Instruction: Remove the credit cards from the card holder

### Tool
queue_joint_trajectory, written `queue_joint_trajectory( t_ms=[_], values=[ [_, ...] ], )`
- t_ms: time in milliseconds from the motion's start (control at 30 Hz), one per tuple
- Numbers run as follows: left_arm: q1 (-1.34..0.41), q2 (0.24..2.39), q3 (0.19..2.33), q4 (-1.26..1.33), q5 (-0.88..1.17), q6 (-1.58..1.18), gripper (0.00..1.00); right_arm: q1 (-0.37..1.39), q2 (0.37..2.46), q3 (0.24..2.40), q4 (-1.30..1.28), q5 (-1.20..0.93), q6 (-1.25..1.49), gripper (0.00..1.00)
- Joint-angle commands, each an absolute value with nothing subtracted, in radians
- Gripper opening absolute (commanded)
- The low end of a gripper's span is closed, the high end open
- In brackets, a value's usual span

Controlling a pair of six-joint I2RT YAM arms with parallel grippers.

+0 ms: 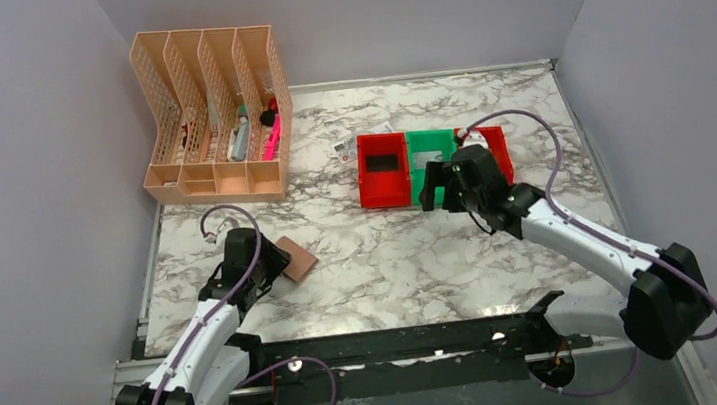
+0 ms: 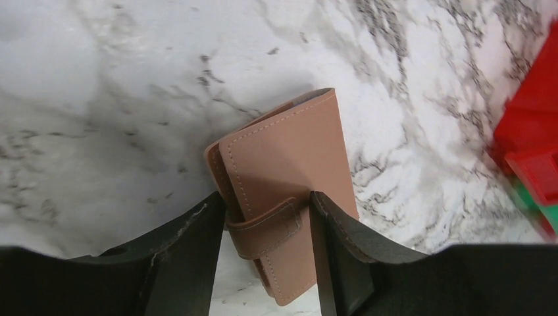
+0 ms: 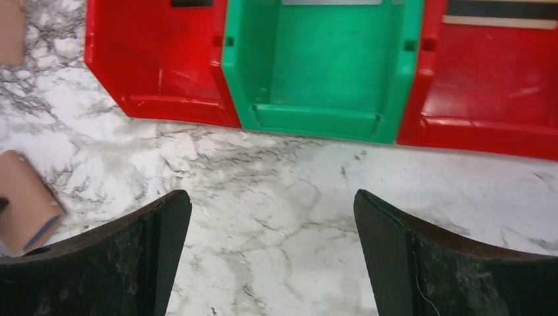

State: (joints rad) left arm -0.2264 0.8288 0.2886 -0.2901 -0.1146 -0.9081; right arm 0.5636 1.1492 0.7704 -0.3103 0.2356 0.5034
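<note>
The card holder [image 1: 298, 257] is a tan-brown wallet lying folded shut on the marble at the left, its strap across the front. My left gripper [image 2: 266, 195] straddles it. The left finger [image 2: 197, 243] sits against the folded edge. The right finger [image 2: 335, 243] stands over the tan face, a sliver past the strap's end [image 2: 289, 220], so the jaws are still apart. A dark credit card [image 1: 383, 163] lies in the left red bin, and a grey card [image 3: 332, 2] in the green bin. My right gripper [image 3: 268, 195] hangs wide open over bare marble just in front of the bins.
Three bins stand in a row at the back: red [image 1: 371, 193], green [image 1: 421, 146], red [image 1: 499, 142]. A peach file organiser [image 1: 209, 113] stands at the back left. Small paper slips [image 1: 344, 149] lie beside the left bin. Grey walls close in on three sides.
</note>
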Motion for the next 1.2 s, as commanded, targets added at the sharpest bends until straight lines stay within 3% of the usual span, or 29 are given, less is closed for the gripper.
queue_joint_trajectory(
  t_ms=[0,133,333,567,833,1167],
  values=[
    [-0.225,0.888,0.253,-0.112,0.09,-0.769,0.54,0.565,1.278,0.888,-0.236,0.108,0.478,0.99],
    [-0.227,0.96,0.267,-0.048,0.174,-0.708,0.56,0.565,1.427,1.016,-0.262,0.093,0.456,0.99],
    [-0.234,1.029,0.288,-0.008,0.236,-0.648,0.59,0.565,1.626,1.178,-0.365,0.237,0.511,0.99],
    [-0.238,1.022,0.278,0.019,0.252,-0.634,0.59,0.566,1.758,1.263,-0.367,0.13,0.48,0.97],
    [-0.258,1.044,0.27,0.05,0.291,-0.62,0.59,0.59,1.802,1.232,-0.298,-0.063,0.416,0.89],
    [-0.319,1.069,0.282,0.051,0.261,-0.616,0.59,0.702,1.791,1.173,-0.303,0.016,0.423,0.83]
  ],
)
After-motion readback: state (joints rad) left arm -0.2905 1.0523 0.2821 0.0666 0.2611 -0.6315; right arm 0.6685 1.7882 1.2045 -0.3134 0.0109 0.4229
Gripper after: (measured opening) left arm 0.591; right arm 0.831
